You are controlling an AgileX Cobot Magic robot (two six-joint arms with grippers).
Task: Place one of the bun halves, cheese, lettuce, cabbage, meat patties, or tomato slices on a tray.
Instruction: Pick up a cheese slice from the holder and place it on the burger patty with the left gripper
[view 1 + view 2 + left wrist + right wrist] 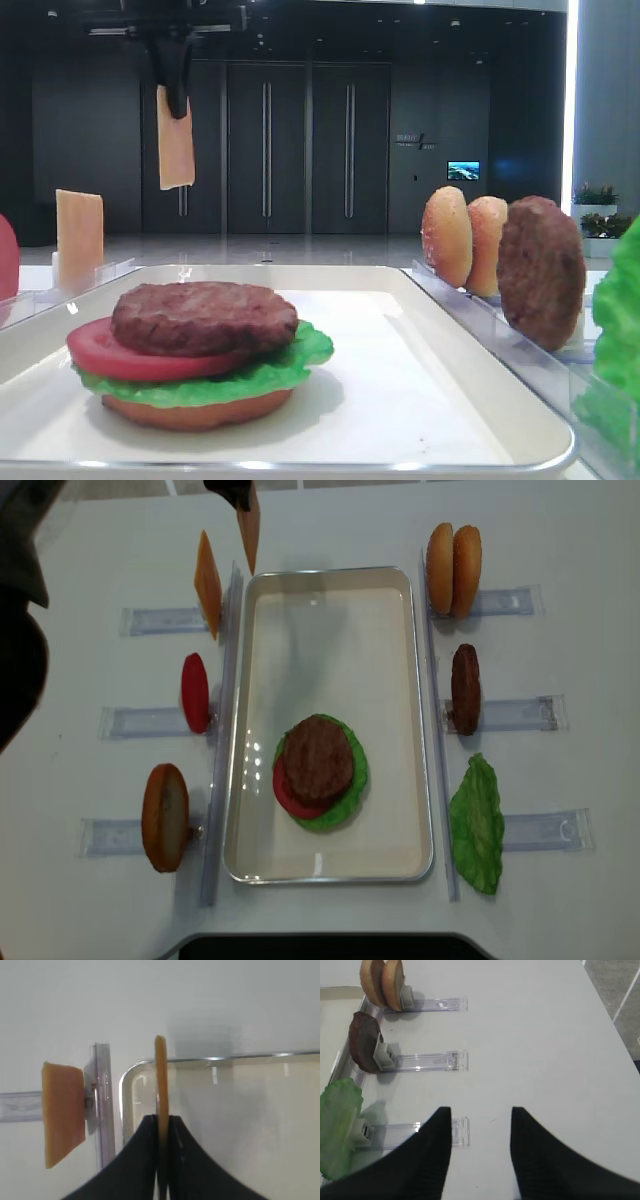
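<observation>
1. Up high on the left, the left gripper (176,100) pinches one slice of cheese (176,140) by its top edge, and the slice hangs straight down in the air.
2. Below it, a second slice (79,236) stands in its clear holder (160,620), just beside the tray (330,865).
3. From the left wrist view, the held cheese hangs over the tray's far left corner, near the rim.
4. On the tray sits a burger pile: a bun half (195,410) at the bottom, then lettuce (290,365), a tomato slice (110,352) and a meat patty (203,316) on top.
5. I think the step now is carrying the cheese to the pile. Next, the arm needs to move over the patty, go down low, and let the bendy slice fall flat.
6. On the right, the right gripper (481,1152) waits over the table with its fingers spread wide, holding nothing.
</observation>
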